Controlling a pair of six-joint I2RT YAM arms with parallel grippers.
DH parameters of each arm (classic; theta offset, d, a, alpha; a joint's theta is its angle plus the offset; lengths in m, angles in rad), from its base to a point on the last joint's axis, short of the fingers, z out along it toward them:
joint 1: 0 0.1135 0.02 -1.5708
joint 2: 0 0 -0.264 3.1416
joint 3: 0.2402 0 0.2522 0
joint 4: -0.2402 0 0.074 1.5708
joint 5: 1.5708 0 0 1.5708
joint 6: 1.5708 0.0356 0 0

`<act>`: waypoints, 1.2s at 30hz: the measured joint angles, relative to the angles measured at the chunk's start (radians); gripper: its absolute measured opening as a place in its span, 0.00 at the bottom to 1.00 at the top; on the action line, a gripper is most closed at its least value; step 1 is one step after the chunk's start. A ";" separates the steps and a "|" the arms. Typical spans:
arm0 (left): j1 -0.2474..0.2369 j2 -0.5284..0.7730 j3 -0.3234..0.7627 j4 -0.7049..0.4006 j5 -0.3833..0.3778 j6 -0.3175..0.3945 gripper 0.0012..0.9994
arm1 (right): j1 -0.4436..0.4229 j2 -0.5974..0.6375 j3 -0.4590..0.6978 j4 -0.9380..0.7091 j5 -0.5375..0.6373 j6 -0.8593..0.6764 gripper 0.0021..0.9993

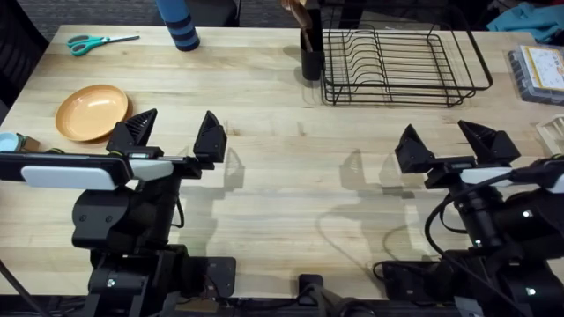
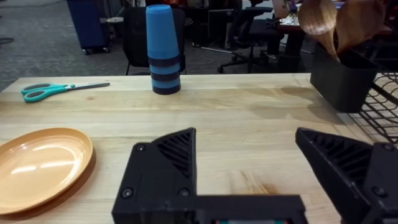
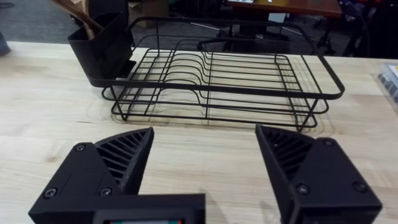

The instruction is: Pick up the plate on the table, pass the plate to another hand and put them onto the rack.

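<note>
While jaws gape: left gripper [image 1: 174, 132] beside plate [image 1: 91, 112] (untouched), right gripper [image 1: 456, 142] in front of rack.

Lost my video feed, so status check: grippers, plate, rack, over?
Left gripper and right gripper open, empty. Plate flat on table, left of left gripper. Rack empty, path unobstructed.

I can read no text, label, brand, number or sign on anything in front of me. A flat box [image 1: 539, 72] at about 2 o'clock on my table carries some print, but it is too small to make out.
</note>
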 joint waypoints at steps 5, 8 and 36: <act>0.003 0.000 0.000 -0.002 -0.002 0.000 0.99 | -0.001 0.002 0.003 -0.021 0.002 0.000 0.99; 0.003 0.000 0.000 -0.002 -0.003 0.000 0.99 | -0.001 0.002 0.003 -0.021 0.002 0.000 0.99; 0.004 0.583 0.804 -0.561 -0.141 0.007 0.99 | -0.003 0.462 0.609 -0.546 -0.059 -0.064 0.99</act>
